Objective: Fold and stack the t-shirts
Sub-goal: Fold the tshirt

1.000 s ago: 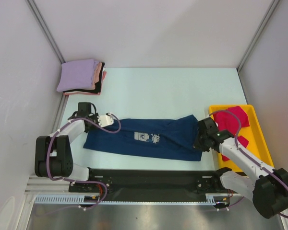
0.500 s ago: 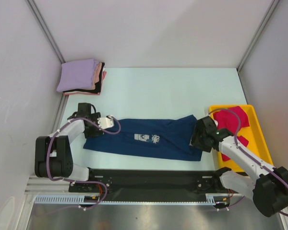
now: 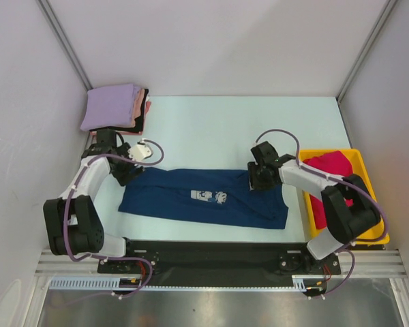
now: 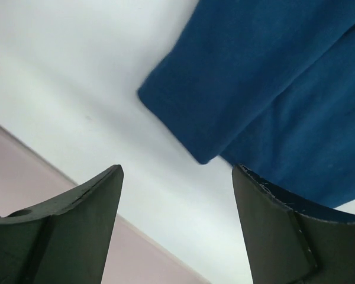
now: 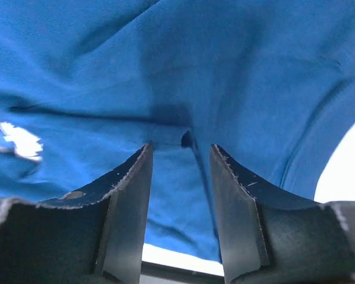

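A navy t-shirt [image 3: 191,204] with a small white print [image 3: 208,196] lies spread flat along the table's near side. My left gripper [image 3: 126,173] hovers open off its far left corner. In the left wrist view one navy sleeve corner [image 4: 189,112] lies ahead of the jaws [image 4: 177,171], which have only bare table between them. My right gripper [image 3: 259,178] sits over the shirt's far right part. Its jaws [image 5: 181,147] stand apart just above the navy cloth [image 5: 225,71], straddling a small fold. Several folded t-shirts, lavender on top [image 3: 112,107], are stacked at the far left corner.
A yellow tray [image 3: 365,172] at the right edge holds a crimson t-shirt [image 3: 330,165]. White enclosure walls close in the left, right and back. The left wall's foot [image 4: 59,177] is close beside my left gripper.
Both grippers have opened and let go of the navy shirt's ends. The left one rose a little in place. The right arm swung left and away onto the shirt's far edge.
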`<move>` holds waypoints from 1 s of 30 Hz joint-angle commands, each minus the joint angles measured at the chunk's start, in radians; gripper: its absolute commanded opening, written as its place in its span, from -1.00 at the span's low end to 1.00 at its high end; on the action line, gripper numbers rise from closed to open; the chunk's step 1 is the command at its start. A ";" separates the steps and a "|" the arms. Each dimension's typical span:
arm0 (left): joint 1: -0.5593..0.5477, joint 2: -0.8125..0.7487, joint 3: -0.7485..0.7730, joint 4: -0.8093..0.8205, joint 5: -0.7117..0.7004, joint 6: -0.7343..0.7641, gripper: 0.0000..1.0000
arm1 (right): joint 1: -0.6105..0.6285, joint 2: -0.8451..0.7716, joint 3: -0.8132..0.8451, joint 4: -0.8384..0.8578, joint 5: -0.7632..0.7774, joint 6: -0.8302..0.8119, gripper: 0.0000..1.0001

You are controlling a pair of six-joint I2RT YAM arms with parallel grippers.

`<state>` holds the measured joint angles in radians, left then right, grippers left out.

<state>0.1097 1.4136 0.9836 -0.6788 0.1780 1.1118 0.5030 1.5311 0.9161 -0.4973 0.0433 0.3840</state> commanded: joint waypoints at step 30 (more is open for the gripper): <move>0.002 -0.001 -0.054 0.053 0.032 -0.153 0.60 | 0.331 -0.048 -0.016 -0.096 -0.140 0.024 -1.00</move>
<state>0.1097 1.4136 0.9272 -0.6495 0.2039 0.9508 0.8207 1.4967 0.9066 -0.5640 -0.0723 0.3752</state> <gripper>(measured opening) 0.798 0.010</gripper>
